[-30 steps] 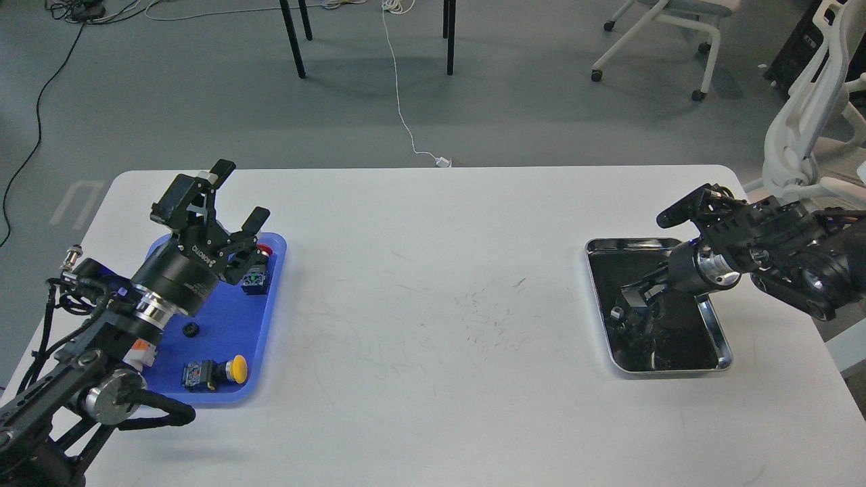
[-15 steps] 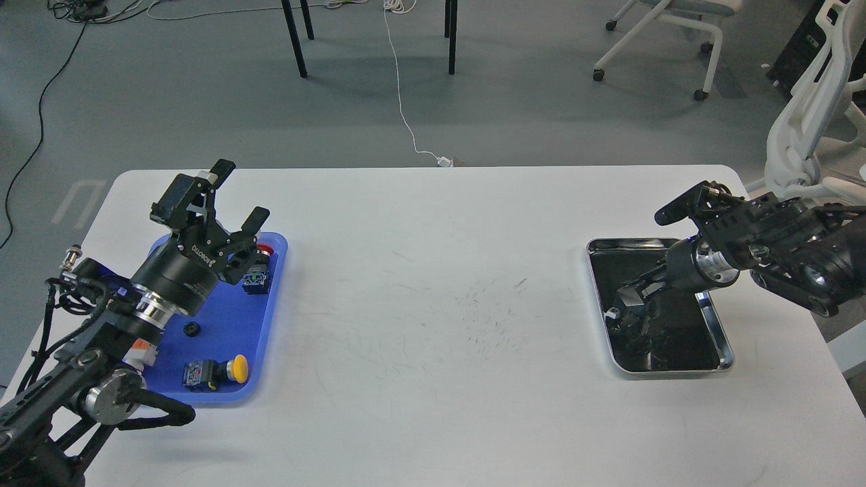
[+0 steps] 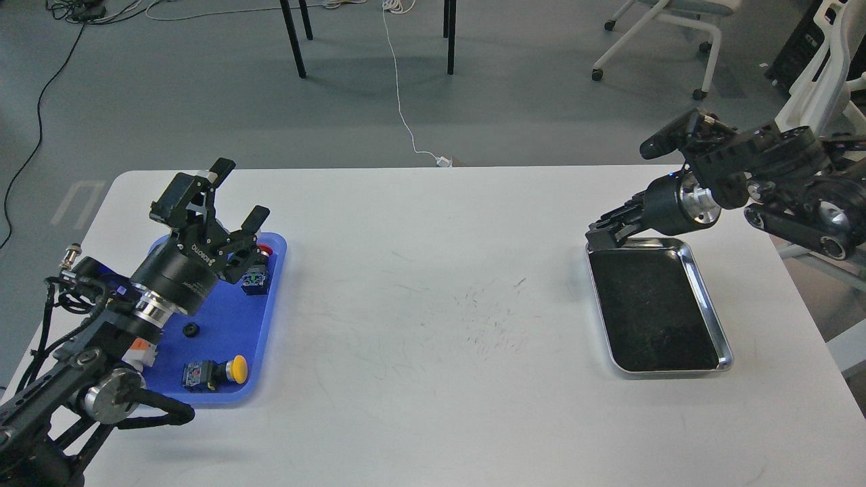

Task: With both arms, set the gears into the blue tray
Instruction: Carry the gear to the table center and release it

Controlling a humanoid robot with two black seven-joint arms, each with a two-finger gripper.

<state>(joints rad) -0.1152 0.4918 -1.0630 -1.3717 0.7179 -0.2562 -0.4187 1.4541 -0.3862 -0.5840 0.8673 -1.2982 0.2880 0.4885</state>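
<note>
Gears are represented on the white table (image 3: 433,284) by one small black toothed ring, the gear (image 3: 191,330), which lies on the bare floor of the blue tray (image 3: 230,318) at the table's left side. Above that tray's far end the left gripper (image 3: 239,194) is held with its two fingers spread wide apart and nothing between them. At the table's right side a silver metal tray (image 3: 703,297) with a black lining is seen; whether anything lies on that dark lining cannot be told. Over its far left corner the right gripper (image 3: 599,235) is raised; its fingers appear drawn together, but they are seen dark and whether anything is pinched cannot be told. In the blue tray a yellow-capped switch (image 3: 216,372) lies near the front edge, and a red-capped switch (image 3: 259,260) stands at the far right corner, partly hidden behind the left gripper.
</note>
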